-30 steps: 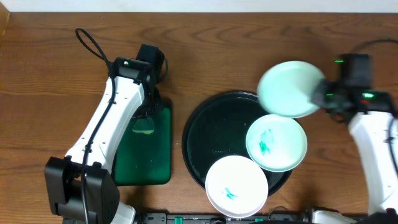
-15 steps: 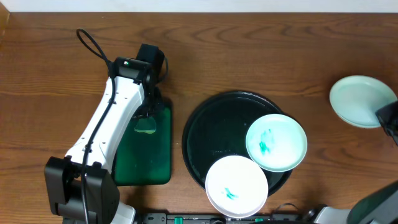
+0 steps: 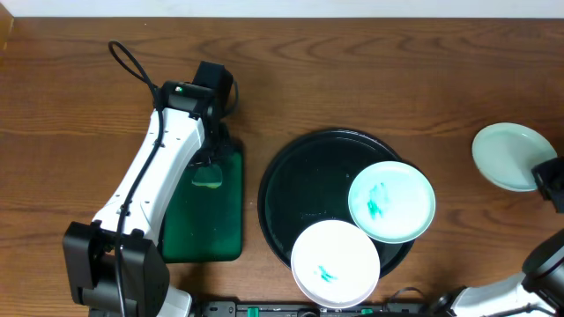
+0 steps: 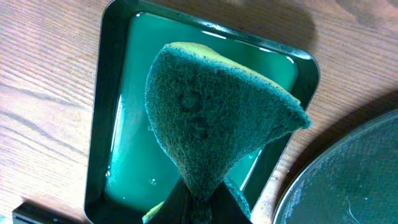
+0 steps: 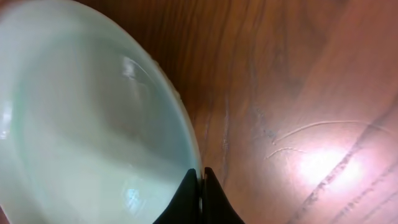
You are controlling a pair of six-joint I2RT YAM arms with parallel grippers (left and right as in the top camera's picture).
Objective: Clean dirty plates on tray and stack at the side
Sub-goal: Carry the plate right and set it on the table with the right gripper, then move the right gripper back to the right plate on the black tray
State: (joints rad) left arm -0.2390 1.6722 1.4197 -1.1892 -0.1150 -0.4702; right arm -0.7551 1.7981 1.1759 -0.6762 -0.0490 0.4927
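A clean pale-mint plate (image 3: 509, 155) hangs at the far right of the table, pinched at its rim by my right gripper (image 3: 548, 180); the right wrist view shows the plate (image 5: 87, 118) with the shut jaws (image 5: 200, 186) on its edge. Two plates with teal scribbles lie on the black tray (image 3: 300, 189): one (image 3: 391, 201) at the tray's right, one (image 3: 335, 263) at its front edge. My left gripper (image 4: 202, 208) is shut on a green sponge (image 4: 214, 118) and holds it over the small green tray (image 4: 112, 99).
The small dark green rectangular tray (image 3: 225, 220) with green liquid lies left of the black tray. A black cable (image 3: 128, 62) loops at the back left. The black tray's rim shows at the left wrist view's right edge (image 4: 348, 168).
My right gripper has carried the clean plate from above the tray's back right out to the table's far right edge, then slightly forward and lower. The left arm has not moved.
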